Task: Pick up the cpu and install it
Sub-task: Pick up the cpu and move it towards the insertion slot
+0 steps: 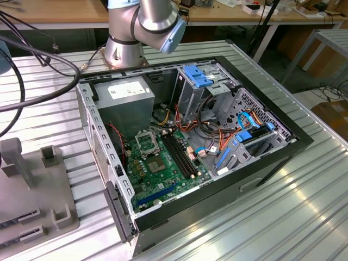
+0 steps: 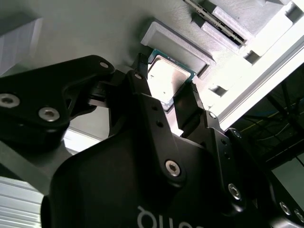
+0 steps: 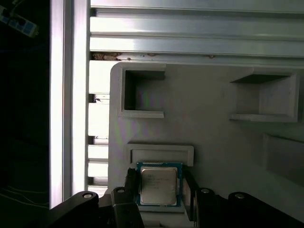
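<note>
In the exterior view, the silver robot arm [image 1: 145, 22] is standing at twelve o'clock of the open black-framed computer case [image 1: 272, 155], with a green circuit board [image 1: 163, 174] lying inside; a grey moulded fixture plate [image 1: 32, 190] is sitting at eight o'clock of the case on the ribbed aluminium table [image 1: 261, 217].

In the second wrist view, the black two-fingered gripper [image 2: 166, 84] is straddling the small square silver-faced cpu [image 2: 167, 75], jaws closed on it, gripping it; the cpu is lying flat on the plate against a raised grey ridge [image 2: 176, 42].

In the first wrist view, the gripper [image 3: 158, 184] is flanking two opposite edges of the cpu [image 3: 158, 187]; two square walled pockets [image 3: 142, 92] are standing beyond the ridge [image 3: 161, 153].

cpu [image 3: 158, 186] silver-grey, green rim; gripper [image 3: 160, 190] black; holder [image 3: 213, 142] pale grey; circuit board [image 1: 144, 171] green.
</note>
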